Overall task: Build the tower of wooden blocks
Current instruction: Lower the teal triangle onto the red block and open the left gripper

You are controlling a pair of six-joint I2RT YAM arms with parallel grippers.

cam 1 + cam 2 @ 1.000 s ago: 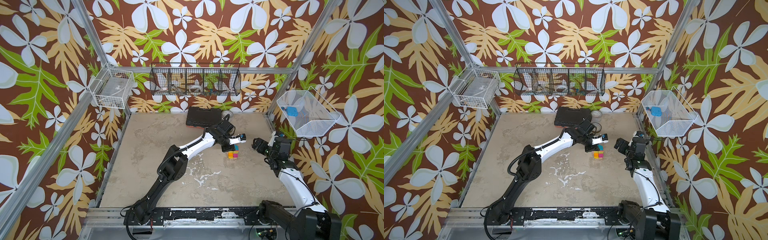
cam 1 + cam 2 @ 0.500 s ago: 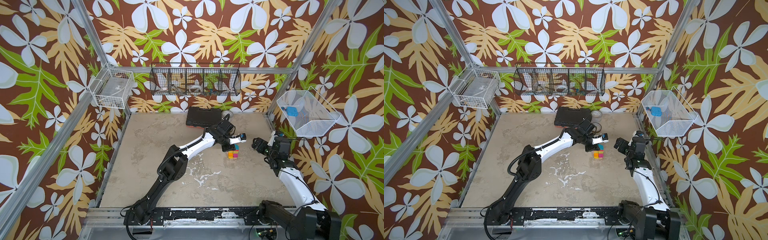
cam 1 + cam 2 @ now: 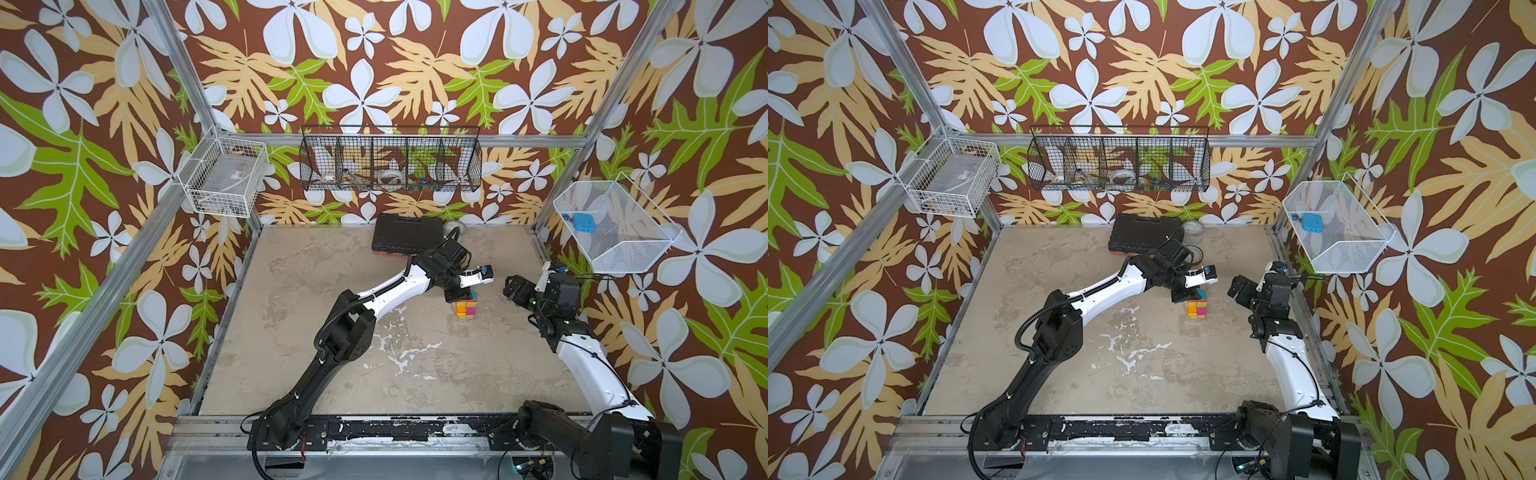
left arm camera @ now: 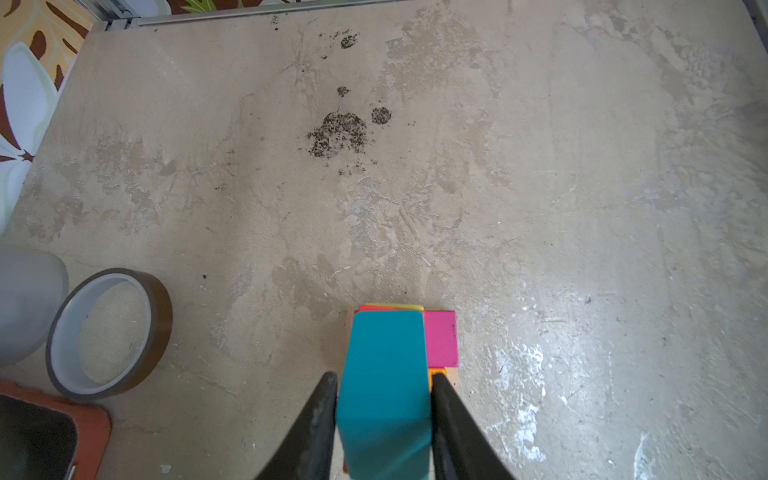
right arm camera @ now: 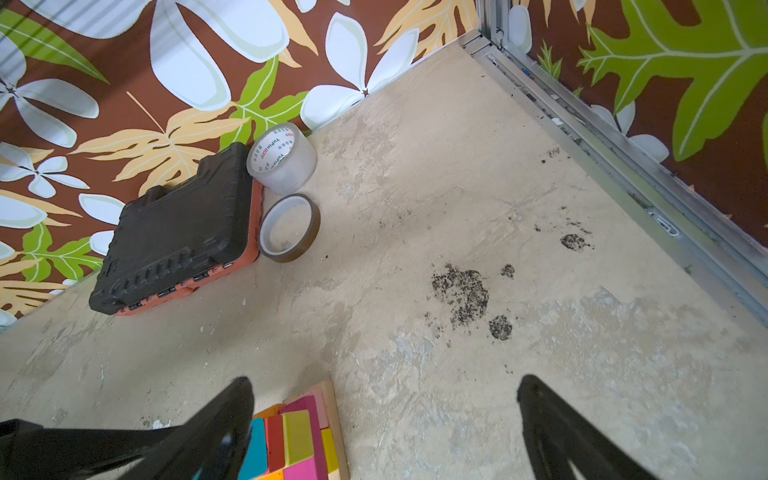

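Left wrist view: my left gripper (image 4: 383, 376) eases its jaws open on both sides of the teal wedge (image 4: 384, 399), atop the tower (image 4: 441, 338) on the scuffed beige table (image 4: 540, 208). My right gripper (image 5: 385, 380) gapes wide and empty near the tower. Floral walls (image 3: 374, 62) enclose us.

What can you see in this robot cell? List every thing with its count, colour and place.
tower: 1, multicoloured, table right of centre
teal wedge: 1, teal, on tower, between loosened jaws
tool case: 1, black, table back
clear tape roll: 1, clear, beside case
brown tape roll: 1, brown, beside case
black basket: 1, back wall
left white basket: 1, left wall
right white basket: 1, right wall
blue gadget: 1, right basket
table: 1, beige
left gripper: black, part open around wedge
right gripper: black, open
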